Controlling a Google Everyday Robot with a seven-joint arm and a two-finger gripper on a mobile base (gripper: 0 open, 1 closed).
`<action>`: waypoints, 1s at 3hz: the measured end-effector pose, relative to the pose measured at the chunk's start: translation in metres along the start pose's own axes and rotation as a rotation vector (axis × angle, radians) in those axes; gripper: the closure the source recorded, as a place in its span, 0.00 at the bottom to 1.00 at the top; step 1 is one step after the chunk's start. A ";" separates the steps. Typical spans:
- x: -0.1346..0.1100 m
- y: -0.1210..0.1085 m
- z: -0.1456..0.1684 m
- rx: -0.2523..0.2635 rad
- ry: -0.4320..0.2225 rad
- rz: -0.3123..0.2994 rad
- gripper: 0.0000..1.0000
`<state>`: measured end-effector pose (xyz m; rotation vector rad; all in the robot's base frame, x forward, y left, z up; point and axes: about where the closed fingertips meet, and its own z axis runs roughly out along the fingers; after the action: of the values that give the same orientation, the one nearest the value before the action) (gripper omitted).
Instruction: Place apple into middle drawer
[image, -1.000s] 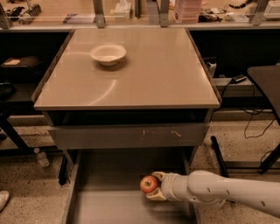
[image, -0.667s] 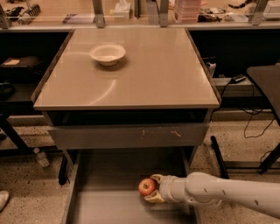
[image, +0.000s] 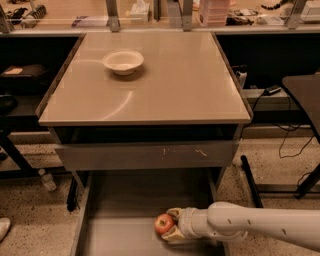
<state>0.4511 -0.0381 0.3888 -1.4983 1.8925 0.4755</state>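
The red apple (image: 163, 223) with a paler patch is held between the two pale fingers of my gripper (image: 170, 224), which is shut on it. My white arm reaches in from the lower right. The apple hangs low over the flat grey floor of the open middle drawer (image: 125, 200), toward its right side. I cannot tell whether the apple touches the floor. The drawer is pulled out below the closed drawer front with pale scratch marks (image: 145, 155).
A white bowl (image: 123, 61) stands on the tan tabletop (image: 150, 85) at the back left. A dark table (image: 305, 95) and cables are at the right. A plastic bottle (image: 48, 181) stands on the speckled floor at the left.
My gripper has carried the apple a little to the left over the drawer floor. The bowl and drawers have not moved.
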 end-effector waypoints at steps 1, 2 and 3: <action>0.000 0.000 0.000 0.000 0.000 0.000 0.81; 0.000 0.000 0.000 0.000 0.000 0.000 0.60; 0.000 0.000 0.000 0.000 0.000 0.000 0.35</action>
<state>0.4509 -0.0379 0.3886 -1.4984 1.8925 0.4762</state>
